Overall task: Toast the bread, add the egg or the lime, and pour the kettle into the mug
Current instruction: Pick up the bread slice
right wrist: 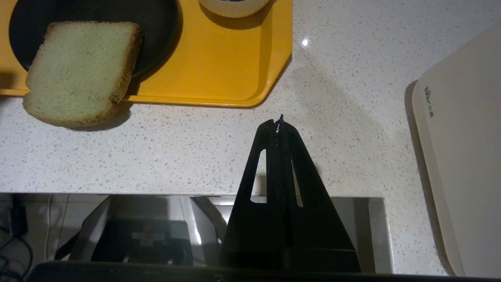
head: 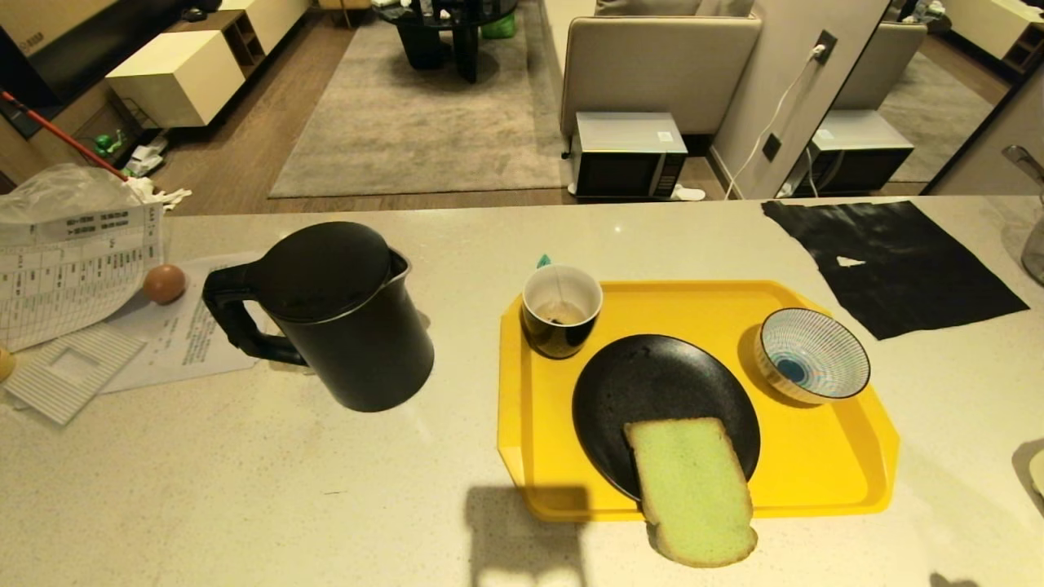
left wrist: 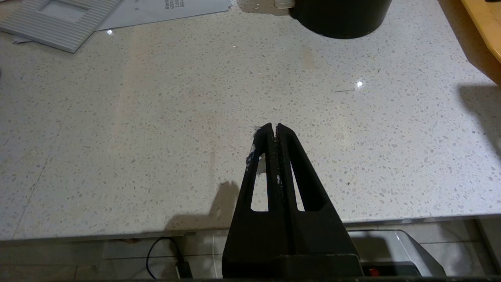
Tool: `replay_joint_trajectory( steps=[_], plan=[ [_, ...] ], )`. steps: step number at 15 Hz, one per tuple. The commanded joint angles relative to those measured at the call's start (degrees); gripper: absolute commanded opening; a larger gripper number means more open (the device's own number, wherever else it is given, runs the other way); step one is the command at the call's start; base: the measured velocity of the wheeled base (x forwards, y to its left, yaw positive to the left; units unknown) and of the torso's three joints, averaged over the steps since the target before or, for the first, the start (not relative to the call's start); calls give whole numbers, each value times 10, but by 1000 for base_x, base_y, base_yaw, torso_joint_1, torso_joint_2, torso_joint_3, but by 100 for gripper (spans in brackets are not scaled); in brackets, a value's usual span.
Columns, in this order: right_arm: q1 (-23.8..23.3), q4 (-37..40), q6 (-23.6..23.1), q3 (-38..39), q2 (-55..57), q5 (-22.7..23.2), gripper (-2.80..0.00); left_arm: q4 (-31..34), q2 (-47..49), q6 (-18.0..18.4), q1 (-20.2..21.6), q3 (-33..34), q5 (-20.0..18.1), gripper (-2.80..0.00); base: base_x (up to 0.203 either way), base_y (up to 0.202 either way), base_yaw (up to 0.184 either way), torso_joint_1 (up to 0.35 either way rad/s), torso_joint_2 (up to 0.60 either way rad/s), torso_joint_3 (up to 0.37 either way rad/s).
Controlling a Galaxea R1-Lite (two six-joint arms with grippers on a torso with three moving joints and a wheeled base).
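Both arms sit low at the near edge of the table (left wrist: 156, 129), and nothing is held. The right gripper (right wrist: 278, 123) has its fingers pressed together, empty, hovering over bare table just short of the yellow tray (right wrist: 235, 74). The left gripper (left wrist: 274, 128) is closed and empty too, over bare stone.

The bread (right wrist: 78, 70) lies ahead of the right fingers and off to one side, propped on the rim of the black plate (head: 652, 383) and hanging over the tray's near edge onto the table. By the look of it, toasting is the step in hand and has barely started: the bread is untouched. The next move calls for those right fingers to open, swing across and take the overhanging end by its crust.

Farther out, the mug (head: 561, 310) stands at the tray's far corner, across the plate from the bowl (head: 813, 354). Ahead of the left fingers, the kettle (head: 334, 314) stands upright; beyond it, the egg (head: 164, 284) rests on papers (head: 73, 269).
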Motion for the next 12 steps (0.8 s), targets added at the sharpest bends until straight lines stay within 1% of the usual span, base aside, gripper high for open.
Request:
replay_joint_trajectory(
  steps=[1,2,3,4,5,7,9,12],
  plan=[
    [1,20,-3,-52,89,19,-280,0,0,0,1,0,0,-280,0,0,0,0,0,0],
    [1,39,-8,-51,90,36,-280,0,0,0,0,0,0,-280,0,0,0,0,0,0],
    [0,75,-12,-57,90,45,-280,0,0,0,1,0,0,-280,0,0,0,0,0,0],
    [1,122,-15,-80,93,54,-280,0,0,0,0,0,0,-280,0,0,0,0,0,0],
    [1,170,-16,-111,104,71,-280,0,0,0,1,0,0,-280,0,0,0,0,0,0],
    [0,243,-17,-160,124,110,-280,0,0,0,0,0,0,-280,0,0,0,0,0,0],
    [-1,274,-16,-173,115,113,-280,0,0,0,1,0,0,-280,0,0,0,0,0,0],
    [-1,372,-13,-215,101,124,-280,0,0,0,1,0,0,-280,0,0,0,0,0,0]
  ],
)
